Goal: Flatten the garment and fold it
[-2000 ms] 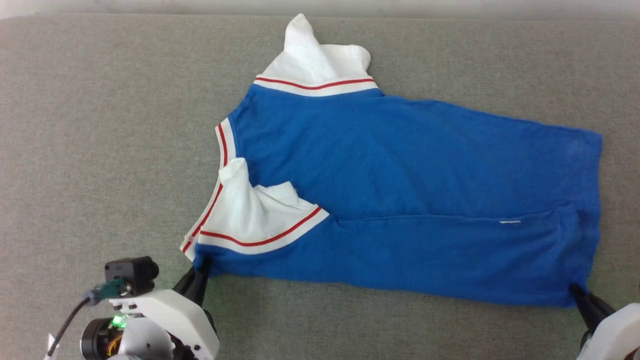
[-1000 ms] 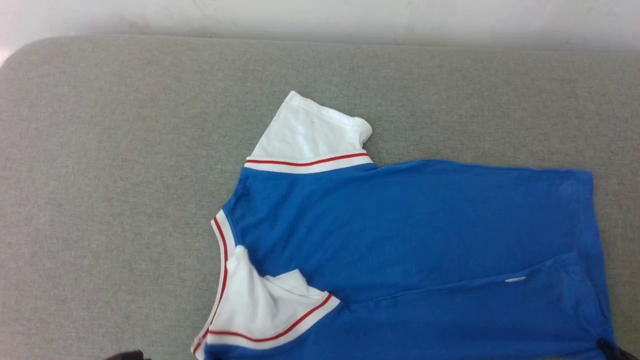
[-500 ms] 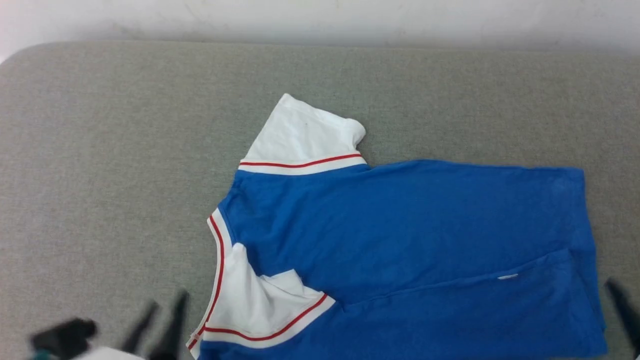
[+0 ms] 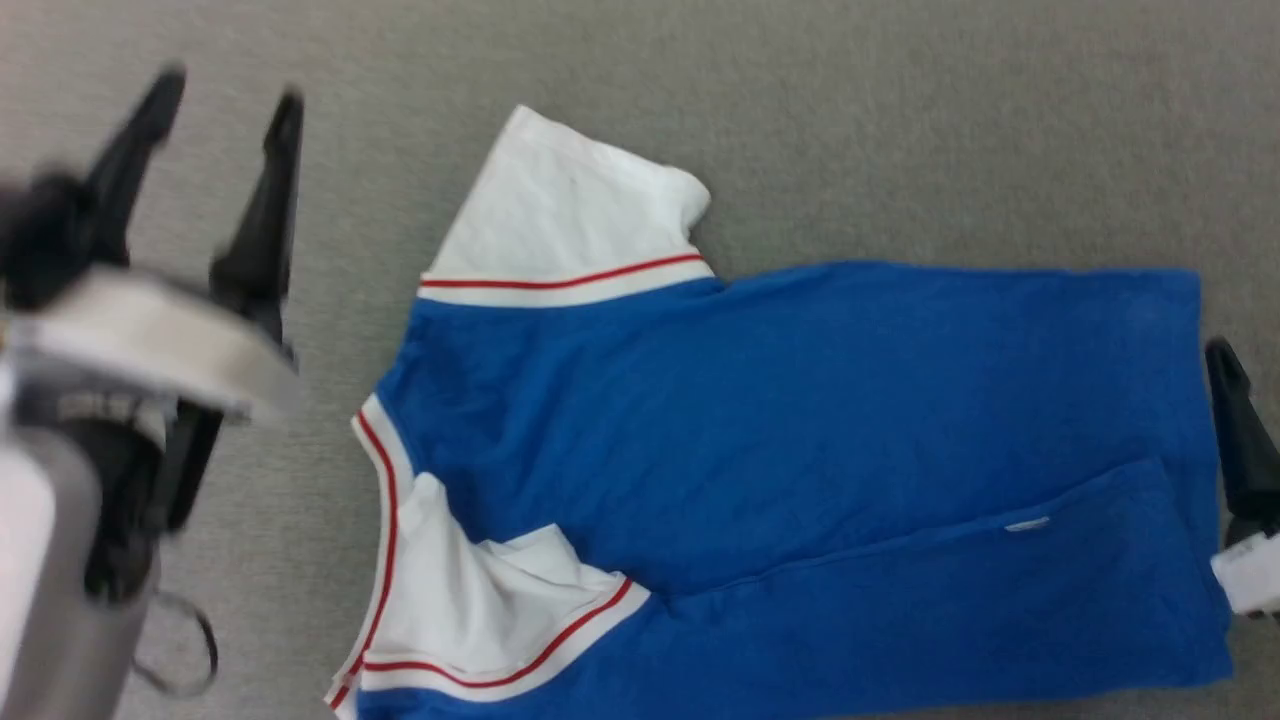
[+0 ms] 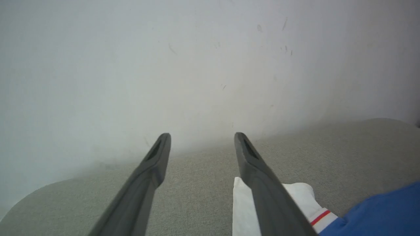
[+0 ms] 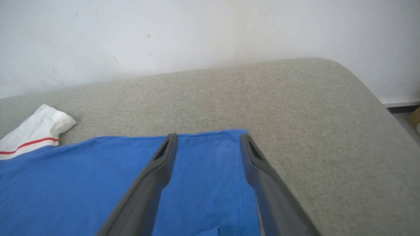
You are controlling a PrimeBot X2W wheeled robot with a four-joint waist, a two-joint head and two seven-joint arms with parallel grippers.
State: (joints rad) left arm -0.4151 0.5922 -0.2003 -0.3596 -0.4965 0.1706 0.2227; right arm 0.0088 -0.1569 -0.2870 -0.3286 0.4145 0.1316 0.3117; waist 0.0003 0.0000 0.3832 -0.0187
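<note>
The garment (image 4: 800, 420), a royal-blue T-shirt, lies flat on the grey cushion with its collar to the left and its hem to the right. Its near long edge is folded over onto the body. One white sleeve (image 4: 565, 215) sticks out at the far side, and the other (image 4: 470, 610) lies folded in at the near left. My left gripper (image 4: 228, 95) hovers open to the left of the shirt, and its wrist view shows the far sleeve (image 5: 298, 196) beside the right finger. My right gripper (image 6: 208, 137) is open above the hem's far corner, and one finger (image 4: 1235, 430) shows at the hem.
The grey fabric cushion (image 4: 900, 120) stretches on all sides of the shirt. A white wall (image 6: 197, 29) rises right behind it. The cushion's rounded corner (image 6: 344, 72) drops off to the right, with floor and a bit of cardboard (image 6: 415, 121) beyond.
Both grippers have let go of the shirt's near edge and opened. The left arm has risen to the shirt's left side, the right to the hem. The head camera has shifted.
</note>
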